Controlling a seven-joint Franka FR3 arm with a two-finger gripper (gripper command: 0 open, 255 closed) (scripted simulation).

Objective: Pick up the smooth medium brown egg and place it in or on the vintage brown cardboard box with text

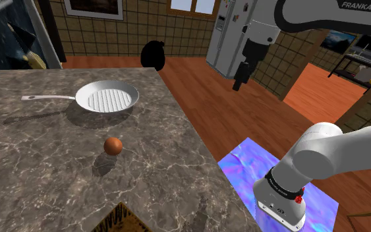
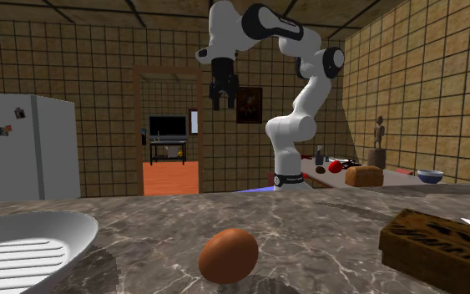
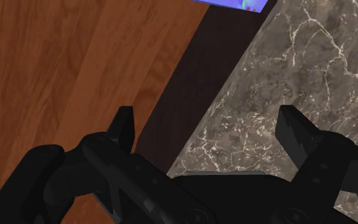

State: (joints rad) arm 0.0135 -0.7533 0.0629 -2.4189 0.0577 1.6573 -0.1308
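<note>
The arm (image 1: 322, 155) is glossy white, built of rounded tubular links with dark bands at the joints. A dark stretch of the upper link carries white lettering (image 1: 365, 5) reading FRANKA EMI, cut off by the edge. Its foot (image 1: 279, 207) is a white block with small dark dots, topped by a black ring and a red mark (image 1: 299, 196). The pincer (image 3: 206, 116) is all black, with two blocky fingers (image 3: 121, 124) notched on their inner faces

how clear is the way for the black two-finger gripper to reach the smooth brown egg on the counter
Probably clear, yes. The brown egg lies alone on bare counter, apart from the white ridged frying pan. The open black gripper hangs high above the counter's edge, with nothing between them.
</note>
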